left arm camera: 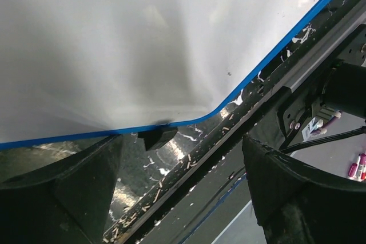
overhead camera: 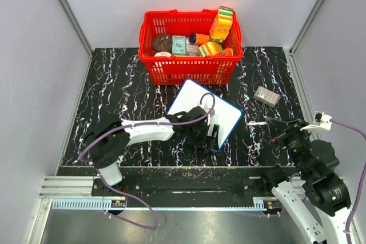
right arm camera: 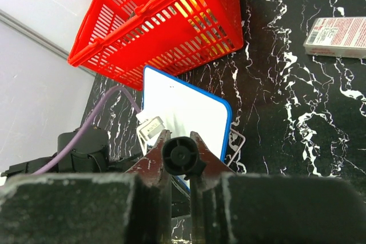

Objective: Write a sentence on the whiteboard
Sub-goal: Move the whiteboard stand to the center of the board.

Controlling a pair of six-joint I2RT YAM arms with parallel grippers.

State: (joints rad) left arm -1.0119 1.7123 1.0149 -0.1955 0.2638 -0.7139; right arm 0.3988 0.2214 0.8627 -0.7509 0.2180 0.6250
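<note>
Top external view, item one: flat white rectangular whiteboard with thin blue rim [overhead camera: 194,104], lying skewed on black white-veined marble tabletop [overhead camera: 131,95]. Its near rim sits just ahead of left gripper [overhead camera: 211,137], whose jaws are spread wide and grasp nothing. Red plastic mesh basket [overhead camera: 189,70] stands farther ahead, past the board.

Item two: right gripper [right arm camera: 180,139], clenched on white cylindrical marker [right arm camera: 182,157]; the board is ahead of it, apart.

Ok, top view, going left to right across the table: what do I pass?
Left arm's base → whiteboard → small grey box → right arm's wrist.
</note>
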